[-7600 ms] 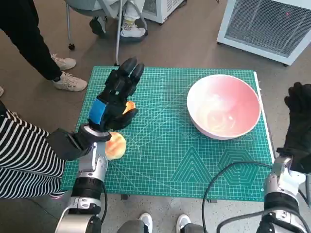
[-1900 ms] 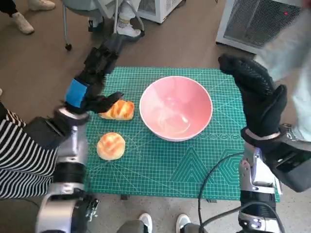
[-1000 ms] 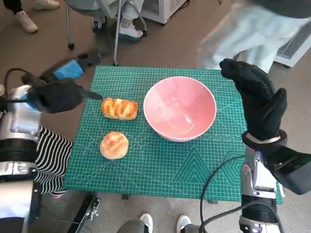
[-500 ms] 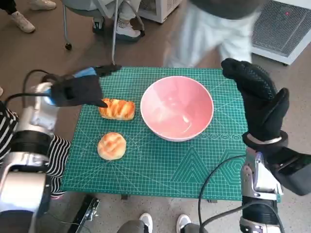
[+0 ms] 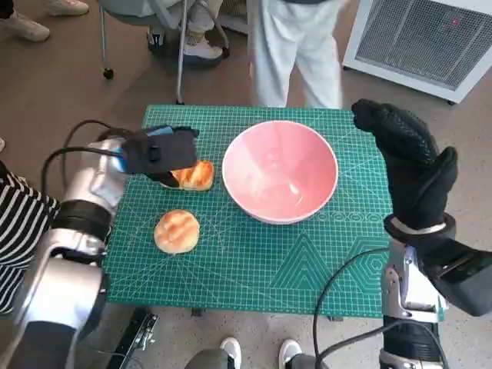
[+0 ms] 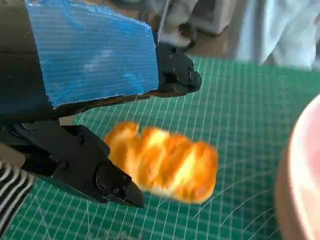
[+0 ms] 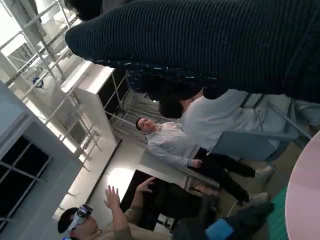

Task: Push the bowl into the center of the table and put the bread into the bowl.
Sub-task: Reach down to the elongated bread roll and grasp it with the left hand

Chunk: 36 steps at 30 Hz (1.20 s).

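The pink bowl [image 5: 280,171] stands upright near the middle of the green mat [image 5: 307,269]. A long golden bread loaf [image 5: 196,176] lies just left of it, and a round bun [image 5: 177,231] sits nearer the front left. My left hand [image 5: 160,153] hovers over the loaf's left end. In the left wrist view the loaf [image 6: 165,162] lies between spread black fingers [image 6: 175,77] and the thumb [image 6: 112,182], with nothing gripped. My right hand [image 5: 411,165] stands upright, holding nothing, just right of the bowl. The bowl's rim [image 6: 300,175] shows beside the loaf.
A person in pale trousers [image 5: 296,50] stands at the table's far edge. Chair legs [image 5: 183,54] and feet are behind the far left corner. A white cabinet [image 5: 419,38] is at the far right. Striped fabric [image 5: 19,238] lies off the left edge. People [image 7: 170,142] show in the right wrist view.
My left hand swung in from beyond the mat's left edge to over the long loaf. A person walked along behind the table. The bowl, far right at first, stands near the middle.
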Motion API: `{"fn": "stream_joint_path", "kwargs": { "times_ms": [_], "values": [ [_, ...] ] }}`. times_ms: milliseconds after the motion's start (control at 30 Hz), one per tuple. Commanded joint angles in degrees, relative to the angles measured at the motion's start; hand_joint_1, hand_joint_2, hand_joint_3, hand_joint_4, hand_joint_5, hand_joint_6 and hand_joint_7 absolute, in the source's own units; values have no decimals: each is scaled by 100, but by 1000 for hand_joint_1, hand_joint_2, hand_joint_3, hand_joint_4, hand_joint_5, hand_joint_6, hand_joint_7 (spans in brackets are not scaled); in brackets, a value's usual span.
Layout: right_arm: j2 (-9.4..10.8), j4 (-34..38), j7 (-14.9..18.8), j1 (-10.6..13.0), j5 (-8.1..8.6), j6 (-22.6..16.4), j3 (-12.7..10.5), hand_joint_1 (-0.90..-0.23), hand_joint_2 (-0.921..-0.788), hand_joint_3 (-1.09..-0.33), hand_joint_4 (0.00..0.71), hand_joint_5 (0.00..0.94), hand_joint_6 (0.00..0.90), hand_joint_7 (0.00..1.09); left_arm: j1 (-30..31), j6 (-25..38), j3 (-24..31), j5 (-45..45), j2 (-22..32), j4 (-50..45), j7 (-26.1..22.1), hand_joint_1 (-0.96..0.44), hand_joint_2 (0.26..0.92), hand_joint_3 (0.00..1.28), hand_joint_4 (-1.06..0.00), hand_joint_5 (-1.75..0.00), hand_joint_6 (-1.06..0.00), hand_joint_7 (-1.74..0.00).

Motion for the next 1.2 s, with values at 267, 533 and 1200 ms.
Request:
{"fn": "stream_joint_path", "kwargs": {
  "times_ms": [267, 533, 1200],
  "values": [
    [-22, -35, -89, 169, -118, 80, -4, -719, -921, -704, 172, 0, 147, 330, -111, 175, -313, 218, -212, 273, 202, -169, 716, 0, -111, 0, -245, 0],
    [-48, -177, -157, 286, -141, 128, -10, -724, -921, -707, 178, 4, 143, 338, 105, 479, -789, 671, -498, 518, 654, -103, 763, 13, -300, -25, -461, -69],
    [-40, -214, -43, 305, 59, 219, -14, -707, -921, -703, 178, 2, 139, 356, 251, 174, -1020, 893, -377, 504, 1470, 1, 920, 41, -744, -1176, -631, -1082]
  ]
}}
